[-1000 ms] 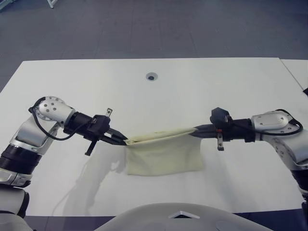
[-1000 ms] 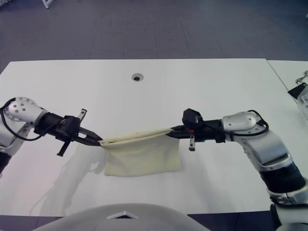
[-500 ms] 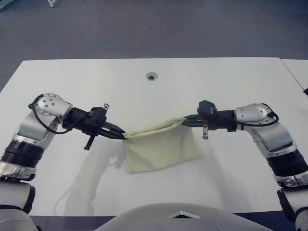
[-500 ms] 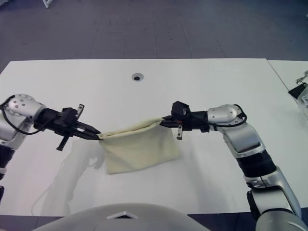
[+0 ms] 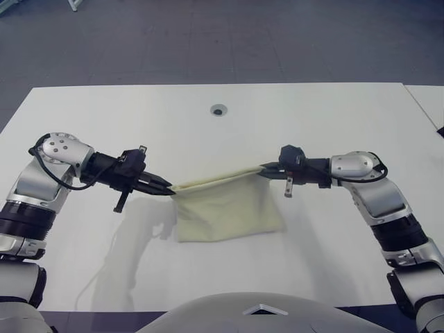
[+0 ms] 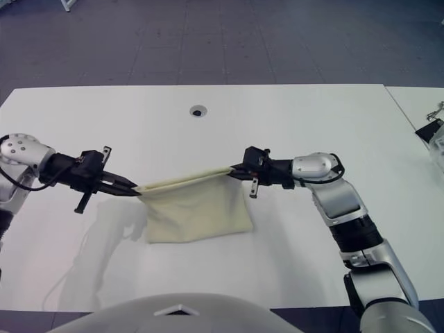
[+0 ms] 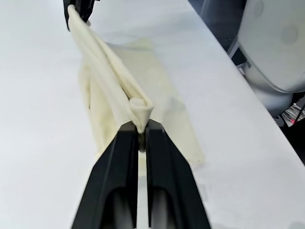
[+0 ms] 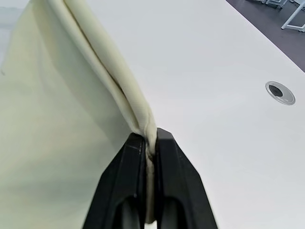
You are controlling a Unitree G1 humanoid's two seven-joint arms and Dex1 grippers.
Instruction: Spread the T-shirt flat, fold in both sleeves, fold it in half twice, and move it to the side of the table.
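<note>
A pale yellow folded T-shirt (image 5: 225,208) hangs by its top edge over the white table (image 5: 222,125), its lower part resting on the surface. My left gripper (image 5: 168,193) is shut on the shirt's left top corner. At the right top corner my right gripper (image 5: 263,168) is shut on the cloth. The top edge is stretched between them and slopes up toward the right. In the left wrist view the black fingers (image 7: 125,162) pinch a bunched corner of the T-shirt (image 7: 138,107). In the right wrist view the fingers (image 8: 167,157) clamp the folded edge of the T-shirt (image 8: 71,95).
A round cable hole (image 5: 219,109) sits in the table near its far edge. A second table's corner (image 6: 433,132) with some items lies at the far right. Dark floor lies beyond the far edge.
Both grippers have carried the T-shirt toward the left across the table, staying shut on its corners. The right arm has stretched further inward.
</note>
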